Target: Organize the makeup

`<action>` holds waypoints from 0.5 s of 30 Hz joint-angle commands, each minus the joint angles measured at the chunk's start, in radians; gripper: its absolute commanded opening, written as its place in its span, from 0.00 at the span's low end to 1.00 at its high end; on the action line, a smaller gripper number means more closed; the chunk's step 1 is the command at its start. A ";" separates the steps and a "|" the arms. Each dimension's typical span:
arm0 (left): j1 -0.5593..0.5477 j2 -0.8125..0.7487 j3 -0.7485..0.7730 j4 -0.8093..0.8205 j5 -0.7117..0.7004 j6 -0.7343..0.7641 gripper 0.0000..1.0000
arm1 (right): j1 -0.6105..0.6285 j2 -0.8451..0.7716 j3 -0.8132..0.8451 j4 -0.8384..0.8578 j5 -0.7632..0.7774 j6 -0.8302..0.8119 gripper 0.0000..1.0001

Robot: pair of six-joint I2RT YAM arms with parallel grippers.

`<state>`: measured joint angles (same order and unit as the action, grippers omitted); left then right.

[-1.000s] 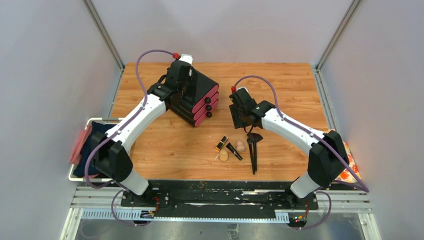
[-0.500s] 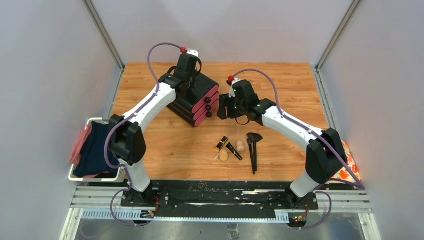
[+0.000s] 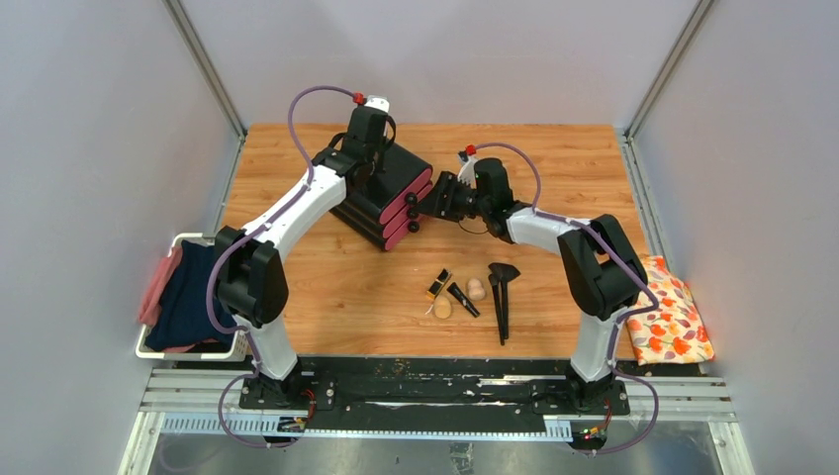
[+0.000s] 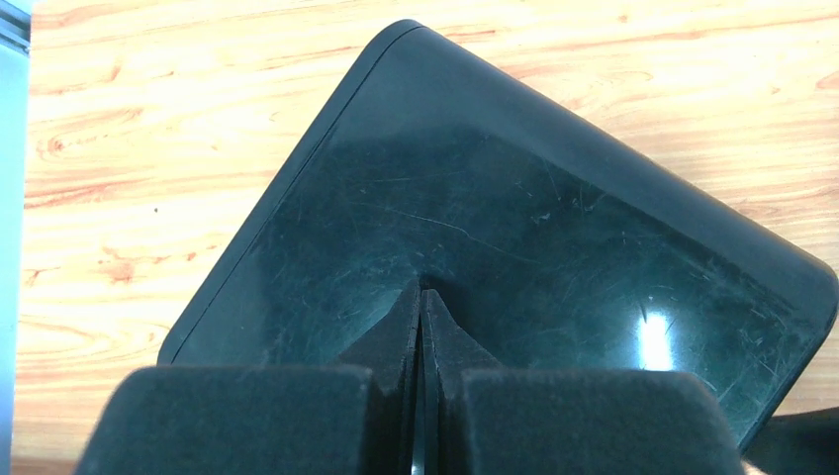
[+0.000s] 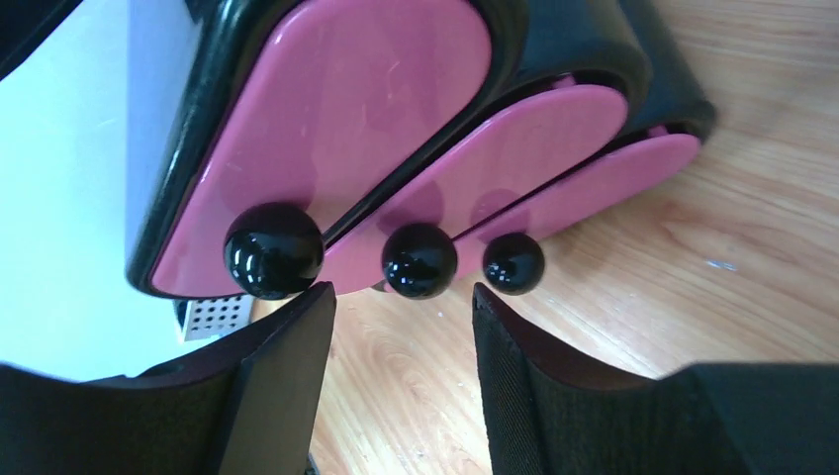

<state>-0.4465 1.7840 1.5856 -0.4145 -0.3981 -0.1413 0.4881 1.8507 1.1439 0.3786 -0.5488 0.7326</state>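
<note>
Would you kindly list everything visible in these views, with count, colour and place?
table: one, wooden, centre
drawer box: one, black with three pink drawers, far middle of table
knobs: three, black, one per drawer front
sponges: two, beige, near middle of table
case: one, black and gold, left of sponges
tube: one, black, between sponges
brushes: count unclear, black, right of sponges
floral cloth: one, orange, beyond table's right edge
basket: one, white, left of table
cloths: two, dark blue and pink, at basket
left gripper: black, shut, on box top
right gripper: black, open, facing knobs
</note>
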 commanded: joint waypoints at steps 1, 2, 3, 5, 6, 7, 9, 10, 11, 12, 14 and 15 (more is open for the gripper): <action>0.005 0.006 -0.045 -0.066 0.031 -0.006 0.00 | -0.007 0.014 -0.056 0.304 -0.116 0.136 0.57; 0.005 0.004 -0.047 -0.063 0.032 -0.006 0.00 | -0.007 0.013 -0.079 0.353 -0.115 0.155 0.58; 0.005 0.003 -0.048 -0.062 0.033 -0.006 0.00 | -0.007 0.016 -0.100 0.413 -0.121 0.177 0.58; 0.005 0.004 -0.049 -0.060 0.037 -0.006 0.00 | -0.009 0.030 -0.125 0.512 -0.139 0.222 0.58; 0.005 0.006 -0.049 -0.061 0.039 -0.007 0.00 | -0.011 0.039 -0.129 0.554 -0.153 0.244 0.58; 0.005 0.007 -0.049 -0.062 0.040 -0.009 0.00 | -0.011 0.048 -0.129 0.582 -0.164 0.265 0.58; 0.005 0.006 -0.052 -0.062 0.041 -0.010 0.00 | -0.013 0.052 -0.136 0.608 -0.171 0.287 0.58; 0.005 0.006 -0.055 -0.061 0.041 -0.011 0.00 | -0.013 0.049 -0.139 0.599 -0.166 0.282 0.58; 0.004 0.006 -0.057 -0.059 0.041 -0.012 0.00 | -0.015 0.046 -0.136 0.589 -0.162 0.275 0.58; 0.005 0.008 -0.060 -0.058 0.041 -0.012 0.00 | -0.016 0.050 -0.128 0.581 -0.163 0.269 0.58; 0.005 0.010 -0.061 -0.058 0.045 -0.015 0.00 | -0.016 0.072 -0.093 0.559 -0.179 0.274 0.58; 0.005 0.011 -0.062 -0.058 0.045 -0.016 0.00 | -0.016 0.085 -0.076 0.557 -0.185 0.281 0.58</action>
<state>-0.4465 1.7775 1.5684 -0.3904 -0.3878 -0.1417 0.4870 1.8866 1.0241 0.8921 -0.6918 0.9825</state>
